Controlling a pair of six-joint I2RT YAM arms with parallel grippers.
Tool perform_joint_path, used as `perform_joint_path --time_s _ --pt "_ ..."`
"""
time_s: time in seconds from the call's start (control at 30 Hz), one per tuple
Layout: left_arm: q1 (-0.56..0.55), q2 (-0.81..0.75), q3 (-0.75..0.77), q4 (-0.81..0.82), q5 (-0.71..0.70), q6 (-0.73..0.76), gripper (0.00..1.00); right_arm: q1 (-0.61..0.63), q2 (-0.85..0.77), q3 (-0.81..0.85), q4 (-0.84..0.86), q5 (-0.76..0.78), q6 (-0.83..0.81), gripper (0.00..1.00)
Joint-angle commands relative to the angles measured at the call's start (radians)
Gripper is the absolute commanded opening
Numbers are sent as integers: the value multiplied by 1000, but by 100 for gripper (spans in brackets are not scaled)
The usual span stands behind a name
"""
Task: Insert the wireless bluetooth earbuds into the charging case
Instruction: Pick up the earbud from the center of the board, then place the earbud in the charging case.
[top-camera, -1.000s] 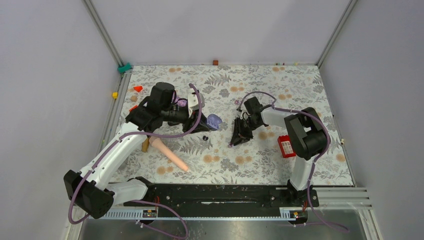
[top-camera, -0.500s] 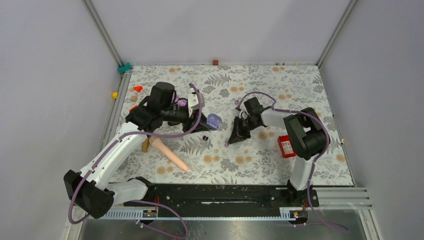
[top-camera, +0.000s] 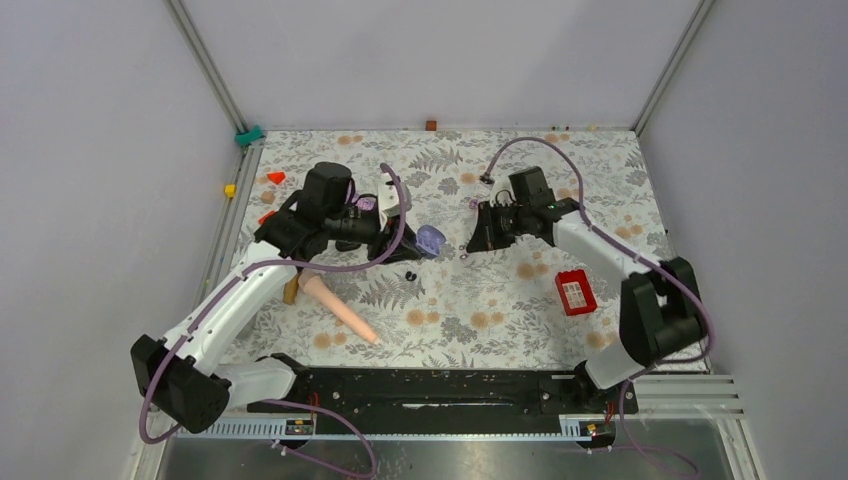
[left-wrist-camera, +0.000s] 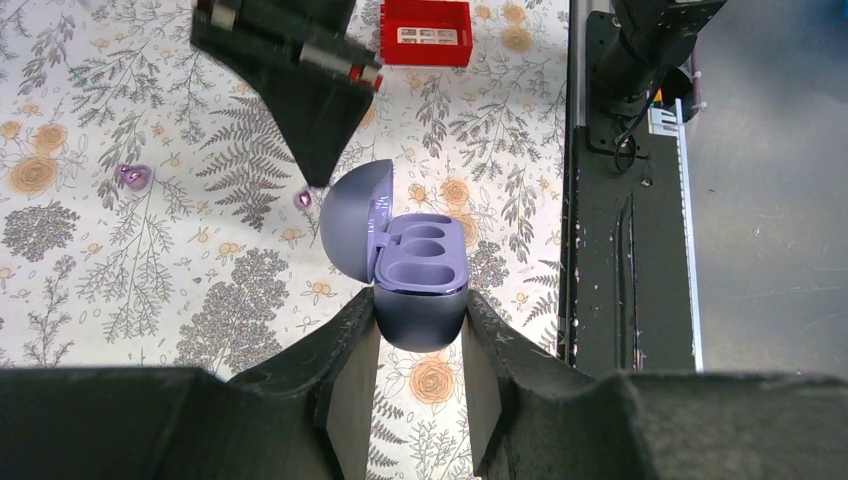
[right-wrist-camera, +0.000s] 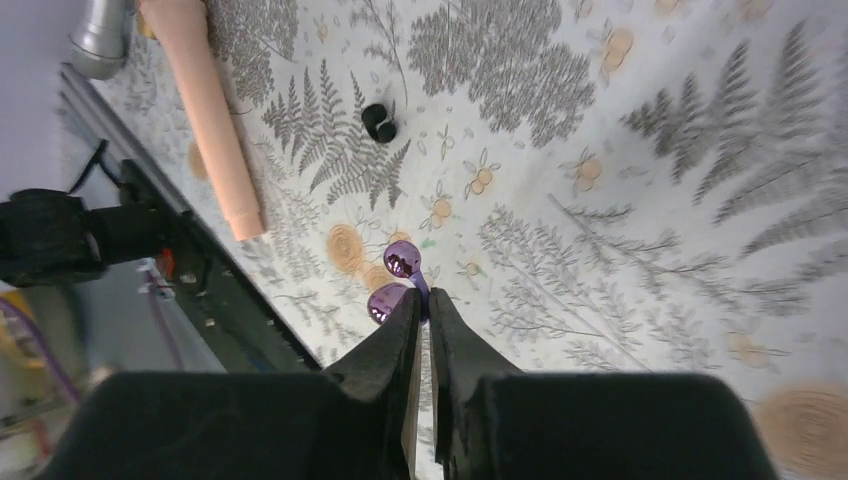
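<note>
My left gripper (left-wrist-camera: 420, 312) is shut on the purple charging case (left-wrist-camera: 420, 275), holding it by its base with the lid open and both sockets empty. From above, the charging case (top-camera: 428, 241) hangs left of centre. My right gripper (right-wrist-camera: 421, 297) is shut on the stem of a purple earbud (right-wrist-camera: 403, 262) and is raised over the mat, just right of the case (top-camera: 469, 249). A second glossy purple earbud (right-wrist-camera: 385, 300) shows beside the fingertip, and one lies on the mat (left-wrist-camera: 133, 177). Black earbuds (top-camera: 409, 275) lie on the mat below the case.
A pink microphone (top-camera: 338, 308) lies near the left arm. A red box (top-camera: 573, 292) sits by the right arm. Small coloured blocks (top-camera: 275, 177) lie along the left edge. The black base rail (top-camera: 430, 390) runs along the near edge.
My right gripper closed on the purple earbud near the mat, then lifted it and moved slightly toward the far side. My left gripper and the case stayed put.
</note>
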Motion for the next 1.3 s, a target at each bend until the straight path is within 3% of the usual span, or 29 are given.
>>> perform_joint_path --time_s 0.0,0.3,0.47,0.63,0.8,1.27 --pt "-2 20 8 86 34 -40 3 -2 -174 47 -65 142 -246 11" --pt "-6 82 -4 135 77 -100 3 -1 -451 42 -37 272 -498 11" --pt "-20 115 -4 146 72 -114 3 23 -505 94 -53 274 -573 11" --pt "-34 140 -2 159 62 -129 3 146 -508 138 -87 350 -652 11" --pt "-37 155 0 168 59 -144 2 235 -486 163 -112 352 -663 12" --pt "-37 154 4 168 70 -144 2 295 -504 122 -116 210 -606 12"
